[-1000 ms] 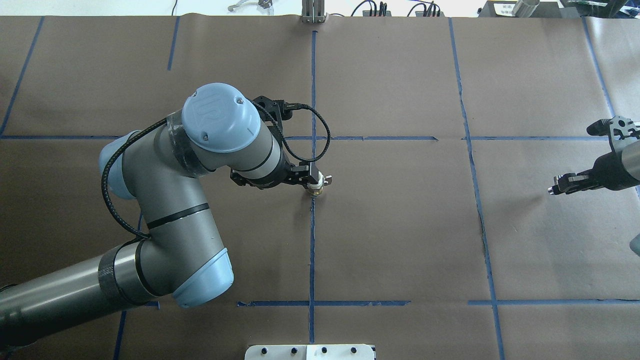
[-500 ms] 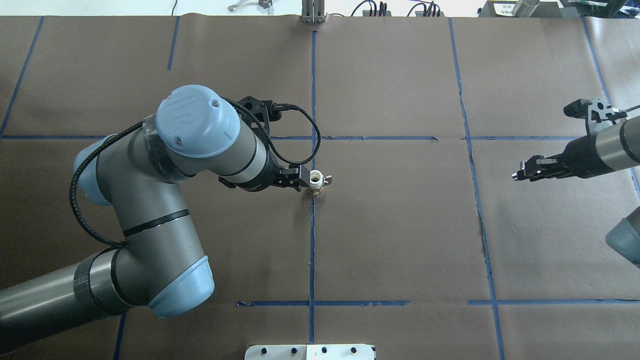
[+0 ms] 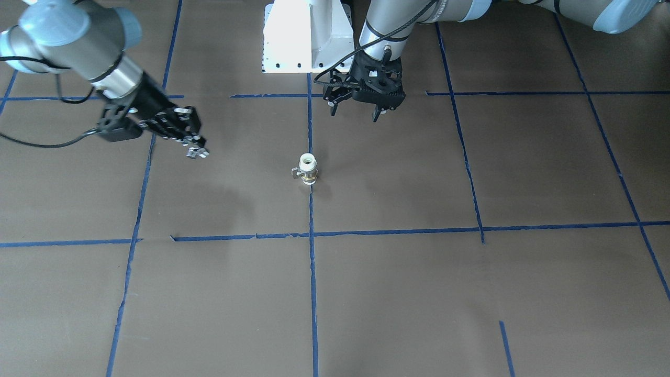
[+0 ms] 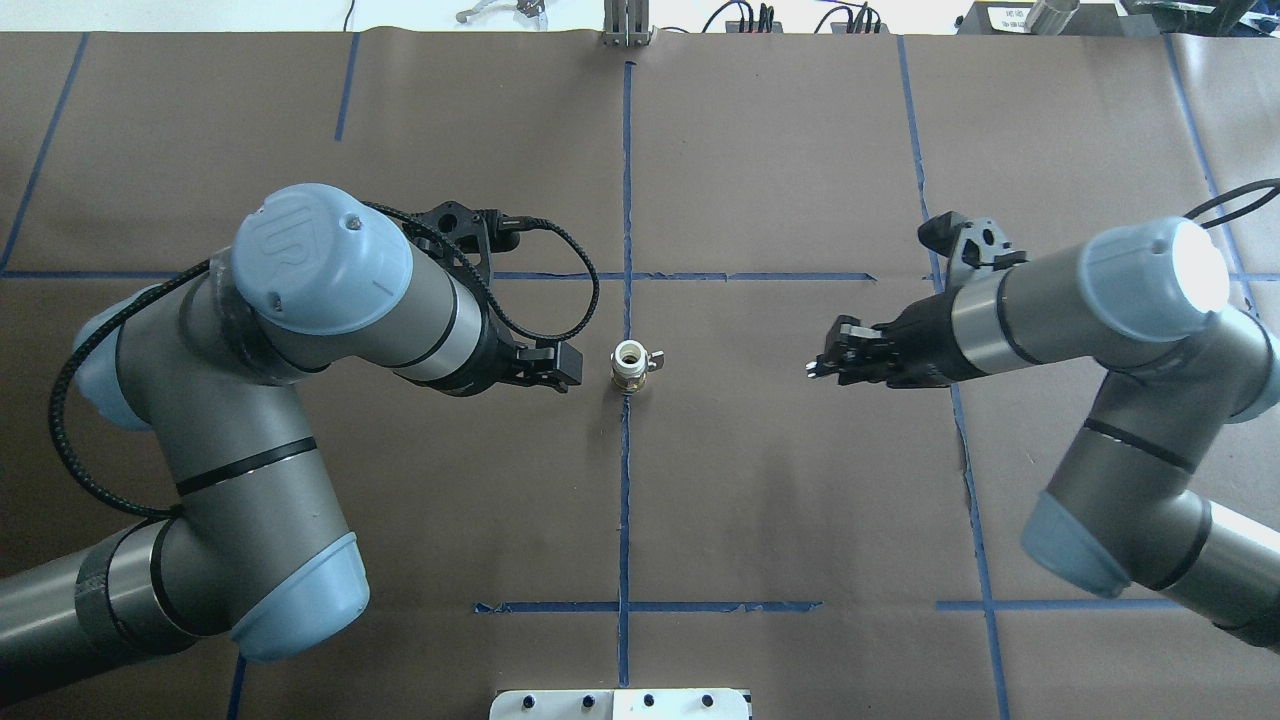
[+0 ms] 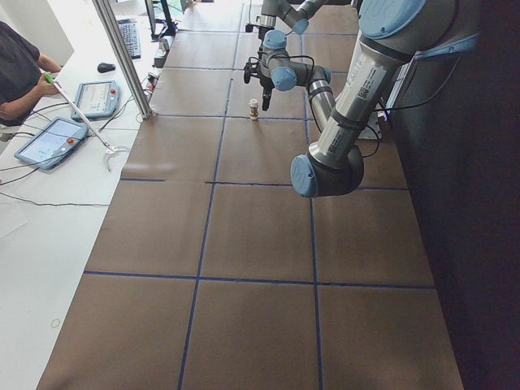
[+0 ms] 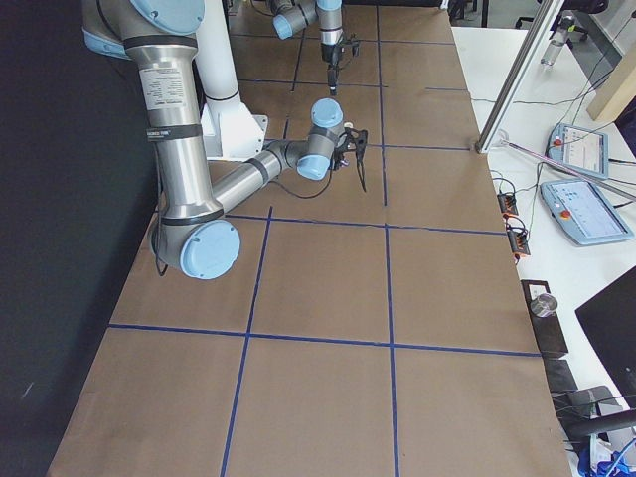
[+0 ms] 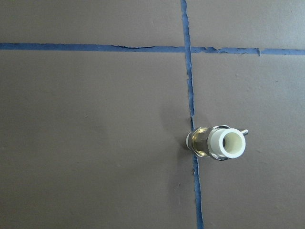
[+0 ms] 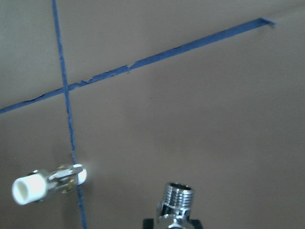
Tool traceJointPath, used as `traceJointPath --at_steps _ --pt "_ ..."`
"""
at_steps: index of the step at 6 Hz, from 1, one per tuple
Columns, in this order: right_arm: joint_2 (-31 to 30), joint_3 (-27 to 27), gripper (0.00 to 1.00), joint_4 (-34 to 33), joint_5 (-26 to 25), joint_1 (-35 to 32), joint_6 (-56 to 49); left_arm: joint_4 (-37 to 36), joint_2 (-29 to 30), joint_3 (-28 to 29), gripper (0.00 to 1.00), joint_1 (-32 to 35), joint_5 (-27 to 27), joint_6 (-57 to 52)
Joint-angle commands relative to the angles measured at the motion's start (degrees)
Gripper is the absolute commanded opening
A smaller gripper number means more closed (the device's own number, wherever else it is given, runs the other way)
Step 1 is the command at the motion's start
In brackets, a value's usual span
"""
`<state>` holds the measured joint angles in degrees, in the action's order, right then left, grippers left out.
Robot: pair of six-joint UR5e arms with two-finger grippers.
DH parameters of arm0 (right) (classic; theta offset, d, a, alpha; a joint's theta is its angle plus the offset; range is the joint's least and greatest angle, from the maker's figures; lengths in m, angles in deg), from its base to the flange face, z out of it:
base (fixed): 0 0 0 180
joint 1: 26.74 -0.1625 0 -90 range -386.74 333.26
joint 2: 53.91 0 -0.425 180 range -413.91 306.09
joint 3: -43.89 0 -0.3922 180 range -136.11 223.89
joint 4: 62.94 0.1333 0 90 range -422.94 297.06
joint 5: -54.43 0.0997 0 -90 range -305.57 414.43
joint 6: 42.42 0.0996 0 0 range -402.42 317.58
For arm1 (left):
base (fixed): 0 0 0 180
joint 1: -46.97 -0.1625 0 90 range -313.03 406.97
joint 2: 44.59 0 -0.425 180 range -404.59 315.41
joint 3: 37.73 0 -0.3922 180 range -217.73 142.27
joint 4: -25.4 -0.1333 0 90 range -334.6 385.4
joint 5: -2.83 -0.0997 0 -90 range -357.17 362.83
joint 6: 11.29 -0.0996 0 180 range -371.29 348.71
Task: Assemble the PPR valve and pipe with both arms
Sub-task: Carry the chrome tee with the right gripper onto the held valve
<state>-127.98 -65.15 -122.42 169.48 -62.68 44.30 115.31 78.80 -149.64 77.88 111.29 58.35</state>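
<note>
The PPR valve (image 4: 628, 363) stands upright on the brown-papered table (image 4: 780, 480), apart from both of my tools. Its lower end sits right on the blue tape line (image 4: 625, 480) that runs down the middle. Its open white end faces up, the brass band is below that, and the small side handle sticks out toward my right. From my left wrist camera I look almost straight down into the valve's white mouth (image 7: 228, 144), and none of my own fingers show in that view. My left gripper (image 3: 354, 112) hangs above the table near the valve on my left side, not touching it, its two fingers spread with nothing between them. Farther out on my right, well apart from the valve, my right gripper (image 3: 194, 149) is pinched on the pipe (image 8: 176, 200). The chrome fitting's threaded open end pokes out beyond my fingertips, and it is held clear of the paper. In the right wrist view the valve (image 8: 45, 185) lies off to the left of the pipe, with bare paper between them. Behind the left gripper, at the table's edge, sits my white base (image 3: 309, 34).
</note>
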Motion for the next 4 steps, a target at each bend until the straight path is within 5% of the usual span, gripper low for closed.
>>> traceJointPath --at_steps 1,3,4 --pt "16.3 0.6 0.00 -20.9 -6.0 6.7 4.4 0.0 -1.7 -1.0 0.96 0.4 0.0 0.0" --pt "27.6 6.8 0.00 -30.9 -8.1 7.3 7.7 0.0 -6.6 -4.5 0.96 0.3 0.0 0.0" --pt "28.2 8.7 0.00 -31.6 -8.3 7.2 7.9 0.0 -7.6 -4.6 0.96 0.3 -0.1 0.0"
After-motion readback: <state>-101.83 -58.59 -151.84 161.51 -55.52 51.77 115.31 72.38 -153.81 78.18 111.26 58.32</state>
